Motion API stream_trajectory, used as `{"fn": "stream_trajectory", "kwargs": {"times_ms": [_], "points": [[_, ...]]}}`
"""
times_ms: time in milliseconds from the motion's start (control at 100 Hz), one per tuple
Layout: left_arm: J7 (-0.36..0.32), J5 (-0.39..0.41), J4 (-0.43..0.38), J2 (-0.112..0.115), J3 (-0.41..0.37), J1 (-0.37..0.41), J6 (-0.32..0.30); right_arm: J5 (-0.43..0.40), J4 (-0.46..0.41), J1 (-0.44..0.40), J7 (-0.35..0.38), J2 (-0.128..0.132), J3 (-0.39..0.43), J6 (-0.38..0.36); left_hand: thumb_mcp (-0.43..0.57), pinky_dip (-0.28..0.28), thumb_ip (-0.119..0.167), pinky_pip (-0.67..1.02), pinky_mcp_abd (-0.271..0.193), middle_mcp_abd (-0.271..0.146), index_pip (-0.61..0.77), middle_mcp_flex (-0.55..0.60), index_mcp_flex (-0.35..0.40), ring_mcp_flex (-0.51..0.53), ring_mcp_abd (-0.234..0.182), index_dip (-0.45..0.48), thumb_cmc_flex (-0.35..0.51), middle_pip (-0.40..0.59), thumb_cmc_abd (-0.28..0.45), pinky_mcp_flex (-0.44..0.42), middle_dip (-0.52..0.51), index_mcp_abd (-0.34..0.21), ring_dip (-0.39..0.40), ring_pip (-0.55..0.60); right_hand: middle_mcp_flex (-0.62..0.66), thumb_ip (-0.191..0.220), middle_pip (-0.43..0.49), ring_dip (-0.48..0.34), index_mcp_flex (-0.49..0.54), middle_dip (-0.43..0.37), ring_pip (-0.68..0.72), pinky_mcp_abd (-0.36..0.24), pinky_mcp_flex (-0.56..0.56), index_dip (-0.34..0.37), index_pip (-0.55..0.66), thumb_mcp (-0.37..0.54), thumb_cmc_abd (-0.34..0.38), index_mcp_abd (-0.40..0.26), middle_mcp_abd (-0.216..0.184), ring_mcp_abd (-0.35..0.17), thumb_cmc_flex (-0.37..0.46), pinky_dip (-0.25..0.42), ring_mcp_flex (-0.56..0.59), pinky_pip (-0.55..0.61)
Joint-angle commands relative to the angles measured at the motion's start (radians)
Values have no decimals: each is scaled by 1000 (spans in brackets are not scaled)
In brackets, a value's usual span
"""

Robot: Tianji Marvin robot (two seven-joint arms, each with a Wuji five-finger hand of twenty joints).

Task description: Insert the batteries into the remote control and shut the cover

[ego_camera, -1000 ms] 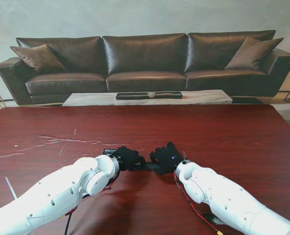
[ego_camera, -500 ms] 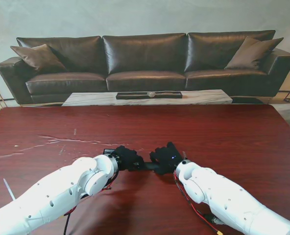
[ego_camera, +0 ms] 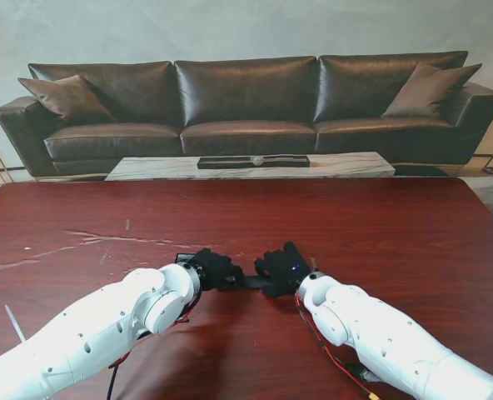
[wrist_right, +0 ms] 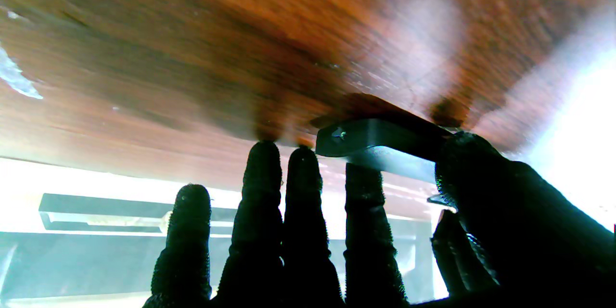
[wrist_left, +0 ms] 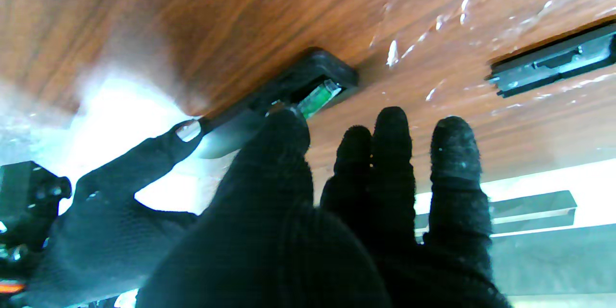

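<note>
The black remote control (wrist_left: 308, 82) lies on the red-brown table (ego_camera: 380, 233) with its battery bay uncovered, and a green battery (wrist_left: 315, 98) shows inside. My left hand (ego_camera: 216, 268) is open, fingers spread, with one fingertip (wrist_left: 284, 125) pressing on the battery's end. The black battery cover (wrist_left: 553, 60) lies loose on the table beyond the fingers. My right hand (ego_camera: 284, 268) grips the remote's other end (wrist_right: 375, 142) between its thumb (wrist_right: 481, 173) and fingers. In the stand view the two hands hide most of the remote (ego_camera: 251, 282).
White scuff marks (ego_camera: 97, 240) streak the table to the left of the hands. Past the table's far edge stand a low marble coffee table (ego_camera: 251, 167) and a dark leather sofa (ego_camera: 246, 100).
My left hand has edged slightly to the left along the remote. The right hand and the remote have stayed where they were.
</note>
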Motion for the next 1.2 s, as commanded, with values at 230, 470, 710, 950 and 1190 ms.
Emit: {"fn": "stream_trajectory", "kwargs": {"times_ms": [230,470,710,950,1190], "points": [[1,-15,28,6,-6,17,15,1,27,-17,17,3,-22,-5,17,14,8,10,1,1,50,-26,45,-21,7,6,60,-3,34,3,9,47,4,4,48,-6,19,11,34,13,33,0,-7,9,25,16,25,-26,-14,-12,20,28,53,13],[3,-19,28,5,-4,20,24,3,33,-13,15,2,-29,-6,8,-5,7,8,-7,2,210,-27,25,-11,2,89,59,8,25,26,7,128,-7,5,42,-3,17,11,30,12,32,-1,-10,6,22,13,34,-23,-11,-11,21,27,46,11],[13,-16,31,2,-4,23,36,2,36,-10,17,3,-34,-8,11,-11,9,14,-7,6,249,-35,-6,-11,0,33,59,10,27,24,3,168,-9,10,41,-9,17,11,29,12,32,-2,-13,-2,18,6,39,-21,-9,-9,28,26,43,10],[19,-31,37,-1,-6,27,44,3,40,-8,10,1,-37,-10,70,-27,2,15,-23,12,216,6,63,21,-1,-24,59,18,7,65,-5,156,-11,22,44,-39,18,12,29,12,34,-3,-12,-33,23,-3,38,-26,-11,-10,46,27,45,11],[21,-48,45,-4,-7,26,33,4,53,-6,-17,-6,-41,-6,91,-71,-3,-6,-38,16,168,27,78,43,-2,-34,60,19,0,96,-22,120,-31,16,90,-149,31,16,46,14,48,1,1,-132,115,-23,17,-72,-32,-21,106,32,84,22]]}}
